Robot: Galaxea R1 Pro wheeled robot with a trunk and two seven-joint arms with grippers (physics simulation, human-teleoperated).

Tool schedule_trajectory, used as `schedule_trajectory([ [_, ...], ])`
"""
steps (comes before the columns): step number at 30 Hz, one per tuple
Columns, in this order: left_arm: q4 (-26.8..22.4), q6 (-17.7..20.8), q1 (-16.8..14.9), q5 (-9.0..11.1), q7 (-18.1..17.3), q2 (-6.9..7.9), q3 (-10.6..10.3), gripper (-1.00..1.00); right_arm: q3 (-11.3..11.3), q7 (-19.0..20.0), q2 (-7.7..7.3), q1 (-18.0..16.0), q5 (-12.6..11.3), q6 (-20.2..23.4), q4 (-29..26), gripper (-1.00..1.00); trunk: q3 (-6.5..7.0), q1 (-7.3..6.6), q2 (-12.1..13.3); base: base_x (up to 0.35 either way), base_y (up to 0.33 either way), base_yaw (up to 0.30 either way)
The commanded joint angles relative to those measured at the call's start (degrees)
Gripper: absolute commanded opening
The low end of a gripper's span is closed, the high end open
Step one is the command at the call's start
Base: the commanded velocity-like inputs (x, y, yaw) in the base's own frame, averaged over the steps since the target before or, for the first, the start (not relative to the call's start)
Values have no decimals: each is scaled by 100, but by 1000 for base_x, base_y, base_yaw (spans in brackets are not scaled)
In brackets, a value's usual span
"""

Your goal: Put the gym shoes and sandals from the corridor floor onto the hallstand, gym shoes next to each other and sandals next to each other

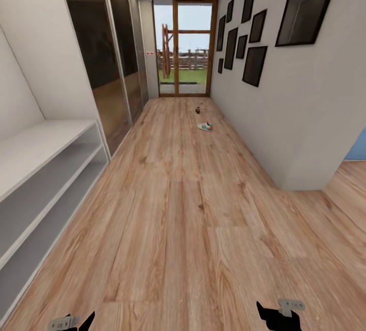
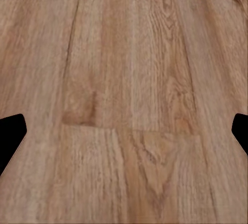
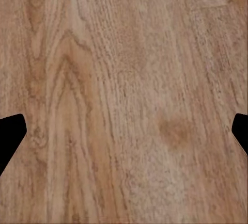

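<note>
From the head, a white, green-striped gym shoe (image 1: 205, 126) lies far down the corridor floor (image 1: 183, 209) near the right wall, a dark sandal (image 1: 197, 111) beyond it too small to make out, while each wrist shows bare planks between the spread fingers of the left gripper (image 2: 124, 131) and right gripper (image 3: 124, 131).

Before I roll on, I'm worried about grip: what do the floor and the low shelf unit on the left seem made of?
The floor looks like light-brown wood-plank laminate with a satin finish: printed grain and plank seams show. The shelf unit looks like matte white painted board, smooth and grainless; which board is unclear.
</note>
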Motion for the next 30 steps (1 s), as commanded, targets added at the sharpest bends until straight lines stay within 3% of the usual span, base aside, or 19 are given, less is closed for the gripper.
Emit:
schedule_trajectory([
  [1, 8, 10, -4, 43, -52, 1, 16, 100, -52, 26, 0, -4, 48, -20, 5, 100, -5, 2, -2, 339, 0, 0],
  [30, 8, 10, -4, 43, -52, 1, 14, 100, -54, 26, -1, -4, 48, -18, 4, 100, -5, 2, -2, 339, 0, 0],
])
